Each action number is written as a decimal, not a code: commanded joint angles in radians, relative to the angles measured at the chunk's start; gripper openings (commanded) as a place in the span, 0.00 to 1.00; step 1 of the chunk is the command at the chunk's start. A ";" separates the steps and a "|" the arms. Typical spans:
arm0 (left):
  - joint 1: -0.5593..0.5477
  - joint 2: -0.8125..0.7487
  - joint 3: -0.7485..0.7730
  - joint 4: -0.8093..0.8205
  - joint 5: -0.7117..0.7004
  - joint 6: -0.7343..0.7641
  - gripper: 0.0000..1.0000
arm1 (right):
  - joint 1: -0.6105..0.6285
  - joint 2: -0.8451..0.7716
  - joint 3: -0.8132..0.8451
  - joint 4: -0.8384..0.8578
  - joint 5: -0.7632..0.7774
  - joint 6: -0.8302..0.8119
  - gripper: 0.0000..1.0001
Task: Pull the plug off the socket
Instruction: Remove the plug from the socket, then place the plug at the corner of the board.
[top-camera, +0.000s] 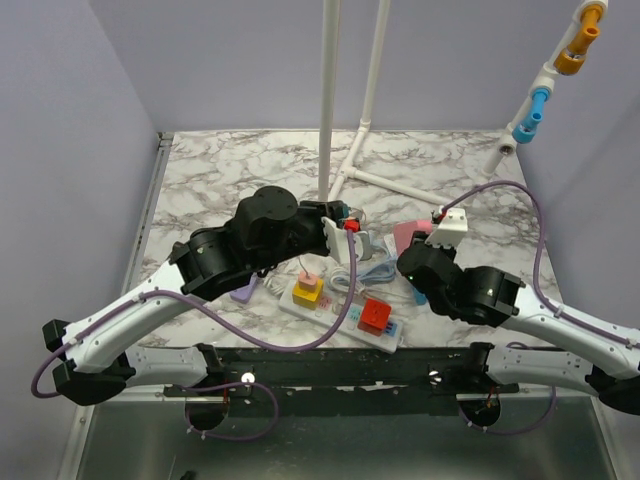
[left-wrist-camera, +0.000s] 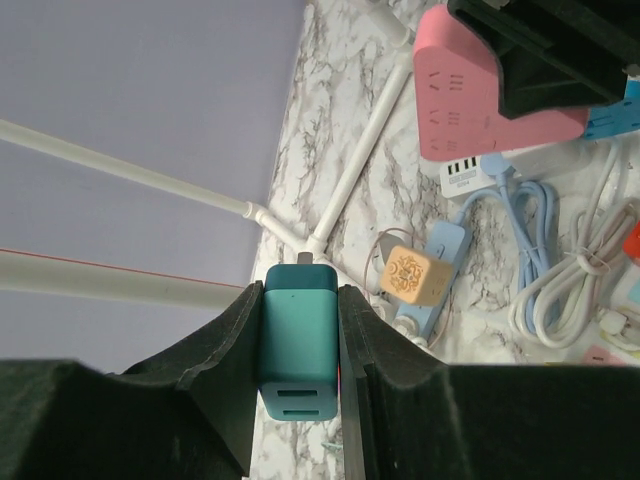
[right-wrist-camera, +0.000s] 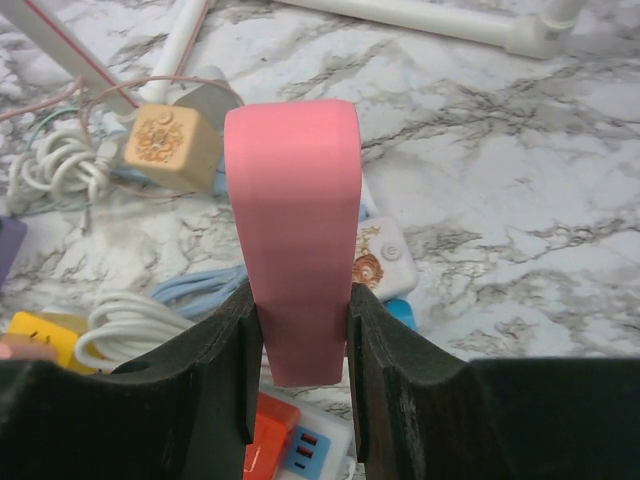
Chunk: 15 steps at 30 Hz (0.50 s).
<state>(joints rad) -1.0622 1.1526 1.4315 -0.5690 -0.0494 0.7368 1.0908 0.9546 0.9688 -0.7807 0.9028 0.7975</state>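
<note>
In the middle of the top view, above the marble table (top-camera: 200, 170), the two arms are seen very close together. A bump between them is the biggest worry if either one is swung sideways.

The pink socket block (right-wrist-camera: 295, 250) is held in the right gripper (right-wrist-camera: 300, 300). Its pads are pressed tight on the block's two long sides in the lower middle of the right wrist view. Only one end is held, so the block can be tipped or twisted out if it is knocked.

The teal plug (left-wrist-camera: 297, 340) is squeezed in the left gripper (left-wrist-camera: 298, 295) at the bottom middle of the left wrist view, with the pads closed on its smooth sides. It is seen well apart from the pink block, which is at the upper right of that view, so the pull looks done. The plug is smooth and is pinched only at its sides, so it can be let slip and dropped.

At the right of that view, a white cord (left-wrist-camera: 585, 262) and a small tan cube plug (left-wrist-camera: 410, 275) are spread on the table. They can be snagged or knocked if the plug is lowered carelessly.
</note>
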 joint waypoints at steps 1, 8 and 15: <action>-0.007 -0.041 0.012 -0.044 -0.029 0.013 0.00 | -0.002 0.011 0.061 -0.183 0.194 0.167 0.01; -0.006 -0.071 0.004 -0.094 0.006 -0.013 0.00 | -0.261 0.063 0.039 -0.165 0.084 0.110 0.01; -0.008 -0.074 0.000 -0.133 0.032 -0.032 0.00 | -0.654 0.076 -0.061 0.043 -0.192 -0.009 0.01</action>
<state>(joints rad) -1.0630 1.0946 1.4319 -0.6689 -0.0452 0.7212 0.5568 1.0435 0.9455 -0.8547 0.8536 0.8417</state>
